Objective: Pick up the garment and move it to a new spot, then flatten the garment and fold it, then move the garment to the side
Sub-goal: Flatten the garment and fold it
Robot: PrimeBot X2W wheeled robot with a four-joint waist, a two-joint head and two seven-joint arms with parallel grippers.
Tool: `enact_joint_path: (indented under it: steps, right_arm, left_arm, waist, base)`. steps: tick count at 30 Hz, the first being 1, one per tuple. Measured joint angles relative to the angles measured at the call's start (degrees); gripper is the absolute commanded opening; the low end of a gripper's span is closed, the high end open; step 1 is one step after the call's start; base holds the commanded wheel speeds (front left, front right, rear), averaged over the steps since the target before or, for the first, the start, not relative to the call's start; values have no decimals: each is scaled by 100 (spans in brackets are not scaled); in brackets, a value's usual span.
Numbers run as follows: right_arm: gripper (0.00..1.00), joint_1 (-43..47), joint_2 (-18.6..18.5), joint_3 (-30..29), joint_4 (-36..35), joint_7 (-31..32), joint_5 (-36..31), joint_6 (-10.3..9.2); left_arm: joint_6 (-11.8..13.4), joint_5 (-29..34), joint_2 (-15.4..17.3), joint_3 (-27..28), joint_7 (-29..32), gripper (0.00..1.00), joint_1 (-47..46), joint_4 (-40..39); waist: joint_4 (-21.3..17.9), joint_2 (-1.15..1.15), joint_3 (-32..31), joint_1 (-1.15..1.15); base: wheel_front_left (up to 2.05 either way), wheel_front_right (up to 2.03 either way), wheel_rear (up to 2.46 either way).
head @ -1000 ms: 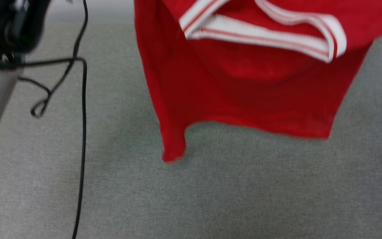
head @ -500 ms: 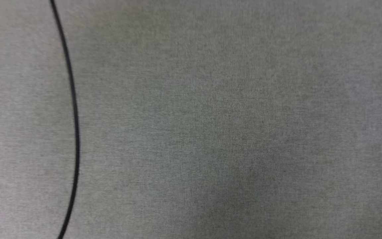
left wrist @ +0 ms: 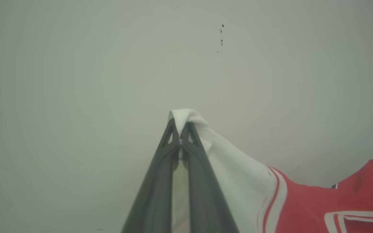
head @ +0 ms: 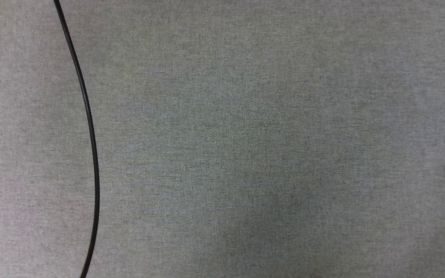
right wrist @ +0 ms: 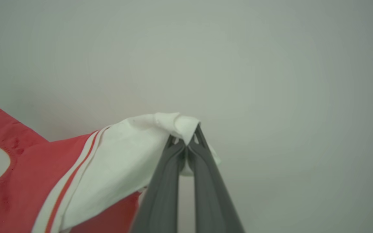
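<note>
1. When looking along the left wrist, note the left gripper [left wrist: 180, 124] pressed together on a fold of white sleeve of the garment [left wrist: 303, 207], with cloth bunched over both fingertips.
2. Trace the sleeve from that pinch down to the lower right, past the stripe trim [left wrist: 277, 194] in red and white, into the red body at the frame edge.
3. Behind the fingers, note a plain pale surface [left wrist: 76, 64] carrying a few dark specks [left wrist: 221, 35] near the top.
4. Along the right wrist, note the right gripper [right wrist: 186, 136] likewise clamped tight on white sleeve cloth, with a knot of fabric pushed up just left of the tips.
5. Follow the garment from there toward the lower left: white sleeve, stripe trim, then red body with a white-outlined marking at the left edge.
6. Locate the garment accordingly: held up by white sleeve cloth at both pinches, with the red body trailing off inward from each.
7. In the head view, note a grey woven surface [head: 269, 146] with a thin black cable [head: 91, 135] curving down its left side.
</note>
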Motion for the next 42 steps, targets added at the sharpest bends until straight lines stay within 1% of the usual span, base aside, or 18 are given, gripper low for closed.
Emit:
enact_joint_path:
  steps: [2, 6, 11, 15, 17, 21, 25, 28, 30, 33, 36, 38, 42]
  right_arm:
    - [0, 254, 47, 162, 62, -153, 104, 0]
    - [0, 856, 3, 560, 37, -443, 252, 0]
    - [0, 2033, -231, 992, -169, -705, 581, 0]
    - [0, 2999, -413, 1140, -415, -862, 845, 0]
    - [0, 3511, -455, 1174, -537, -900, 947, 0]
    - [0, 4447, -459, 1068, -773, -1025, 1072, 0]
    - [0, 5493, -422, 869, -881, -1087, 1162, 0]
    - [0, 6197, -376, 686, -966, -1077, 1180, 0]
    - [0, 6637, -327, 509, -1000, -1050, 1211, 0]
    - [0, 7270, -282, 253, -1090, -981, 1189, 1]
    - [0, 7912, -249, 67, -1165, -905, 1022, 1]
    - [0, 8269, -148, -148, -1228, -873, 995, 1]
    - [0, 8984, 2, -494, -1395, -687, 890, 2]
  left_arm:
    - [-36, 75, 7, 101, -2, 0, 325, -84]
    - [-38, 189, -13, 653, -9, 0, 1221, -560]
    - [-37, 575, -80, 1220, -9, 0, 2823, -1225]
    - [-33, 806, -204, 1479, -9, 0, 4147, -1791]
    - [13, 866, -265, 1577, -9, 0, 4860, -2054]
    - [131, 899, -302, 1786, -10, 0, 6024, -2468]
    - [243, 866, -303, 1785, -5, 0, 7188, -2747]
    - [348, 771, -248, 1819, 52, 0, 7885, -2910]
    - [447, 757, -192, 1846, 89, 0, 8302, -2970]
    - [525, 716, -151, 1816, 198, 0, 8876, -3050]
    - [682, 766, -80, 1792, 254, 0, 9382, -3128]
    - [766, 728, -90, 1805, 261, 0, 9701, -3188]
    - [842, 613, -171, 1775, 311, 0, 10238, -3184]
  waist:
    - [-16, 0, -55, 0]
    - [-34, 0, -231, -1]
    - [-8, 0, -576, -1]
    - [28, 0, -919, -2]
    - [43, 0, -1108, -2]
    - [59, 1, -1493, -3]
    - [66, 1, -1901, -3]
    - [63, 1, -2215, -3]
    - [59, 1, -2423, -3]
    - [51, 1, -2715, -4]
    - [39, 1, -2972, -4]
    - [27, 1, -3108, -4]
    - [19, 1, -3315, -3]
  base:
    - [0, 0, 0]
    - [0, 0, 0]
    - [0, 0, 0]
    - [0, 0, 0]
    - [0, 0, 0]
    - [0, 0, 0]
    - [0, 0, 0]
    - [0, 0, 0]
    - [0, 0, 0]
    - [0, 0, 0]
    - [0, 0, 0]
    - [0, 0, 0]
    - [0, 0, 0]
